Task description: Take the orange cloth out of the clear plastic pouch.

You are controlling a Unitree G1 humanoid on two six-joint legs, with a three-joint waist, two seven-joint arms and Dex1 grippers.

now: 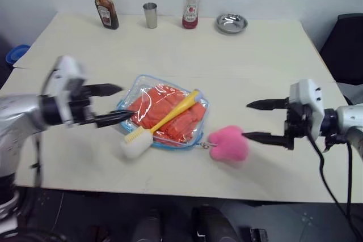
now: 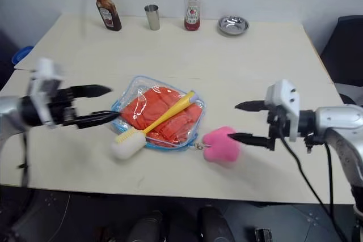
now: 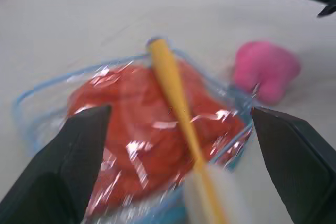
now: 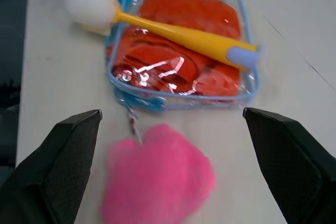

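Both end effectors, left [image 1: 113, 104] and right [image 1: 256, 121], gape empty; yellow brush [image 1: 164, 117] lies across the clear plastic pouch [image 1: 136, 90].

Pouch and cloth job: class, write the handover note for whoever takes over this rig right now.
Left gripper: open, holding nothing, by the pouch's left edge.
Right gripper: open, holding nothing, to the right of the pink ball.
Pouch: flat on the table, with the cloth inside.
A yellow brush lies across the pouch; the ball sits at its zipper pull.
Done: nothing yet.
Left: probably clear the brush, open the pouch, pull the cloth out.
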